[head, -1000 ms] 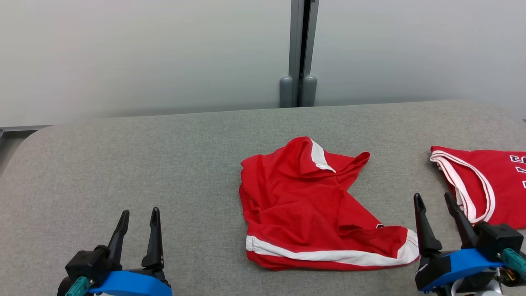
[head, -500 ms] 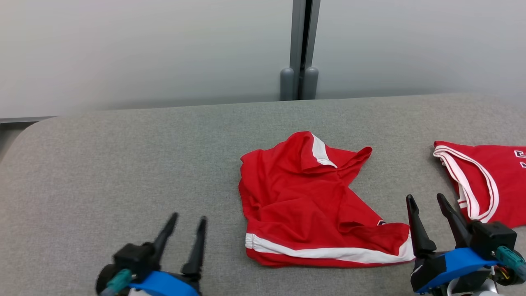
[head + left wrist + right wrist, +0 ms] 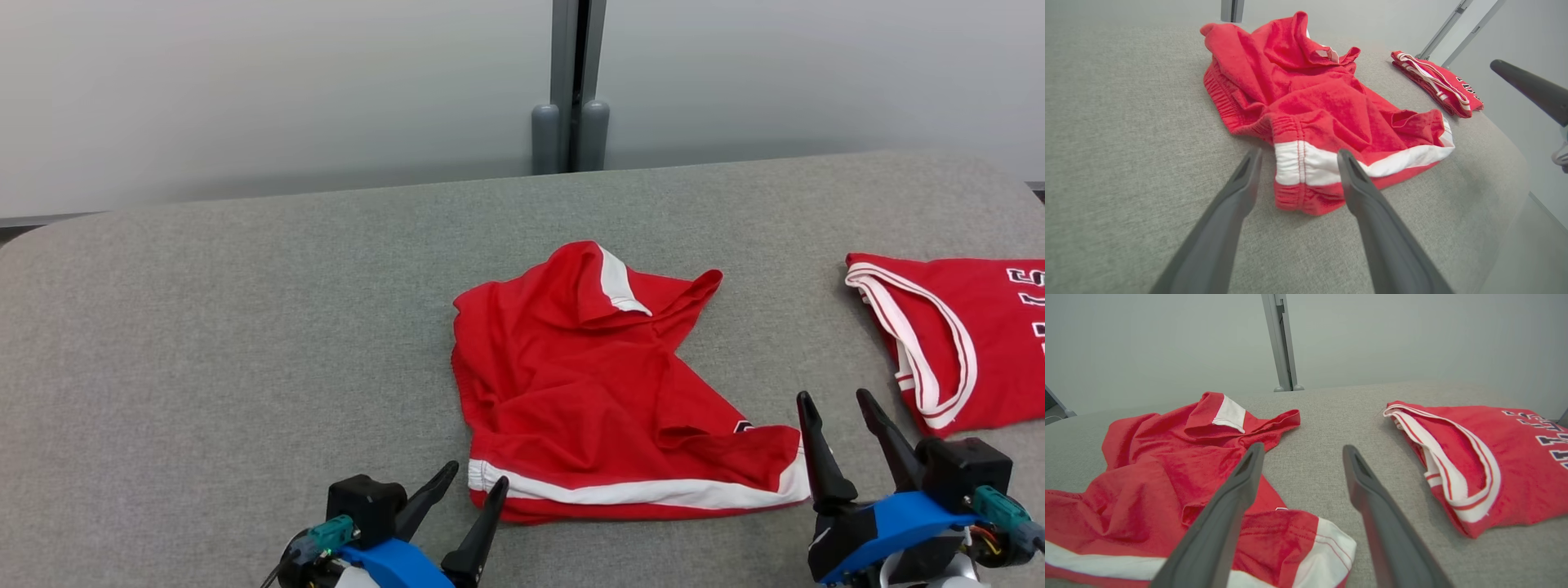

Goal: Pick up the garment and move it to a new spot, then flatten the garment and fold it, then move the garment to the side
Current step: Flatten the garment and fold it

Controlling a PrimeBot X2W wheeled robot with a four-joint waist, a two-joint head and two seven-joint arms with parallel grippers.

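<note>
Widely spread, the left gripper (image 3: 474, 477) straddles one corner of the garment (image 3: 588, 384), empty.

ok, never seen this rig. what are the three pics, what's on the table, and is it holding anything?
It is a two-armed robot. The wide picture comes from a camera on its head, looking down at a grey padded surface. The other two pictures come from a camera on each wrist, looking along that arm's two dark fingers. On the surface lie a crumpled red garment with white stripes and, to its right, a red jersey with lettering. The left gripper is open, and its fingers frame the garment's near white-striped corner. The right gripper is open too, near the gap between the two clothes. Nothing is held.
</note>
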